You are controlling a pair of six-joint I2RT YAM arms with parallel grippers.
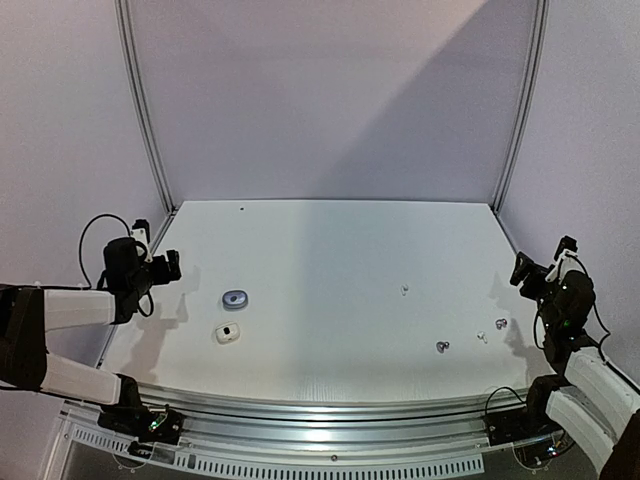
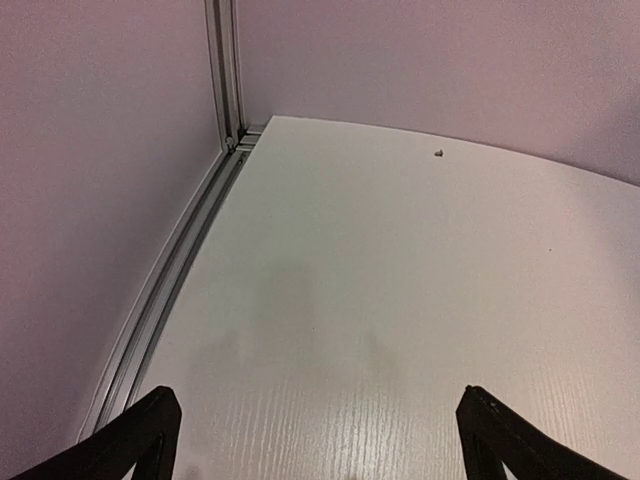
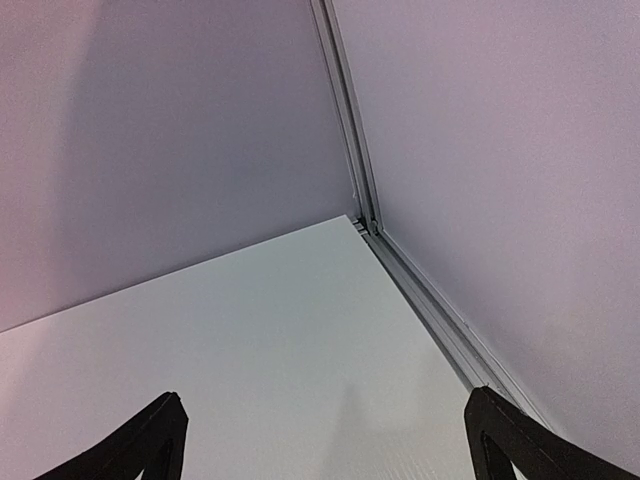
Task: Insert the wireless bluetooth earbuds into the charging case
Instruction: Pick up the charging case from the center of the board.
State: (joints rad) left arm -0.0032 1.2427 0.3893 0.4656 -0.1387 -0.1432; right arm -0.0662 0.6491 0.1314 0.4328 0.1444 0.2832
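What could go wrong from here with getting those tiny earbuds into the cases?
1. The dark earbud is tiny; the open right claw could flick it away instead of gripping it.
2. The grey-blue case and white case lie far left, near the left claw, so carrying an earbud across risks a drop.

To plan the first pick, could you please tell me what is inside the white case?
The white case shows one dark spot in its middle, too small to identify. The four earbuds lie outside it, far right on the table.
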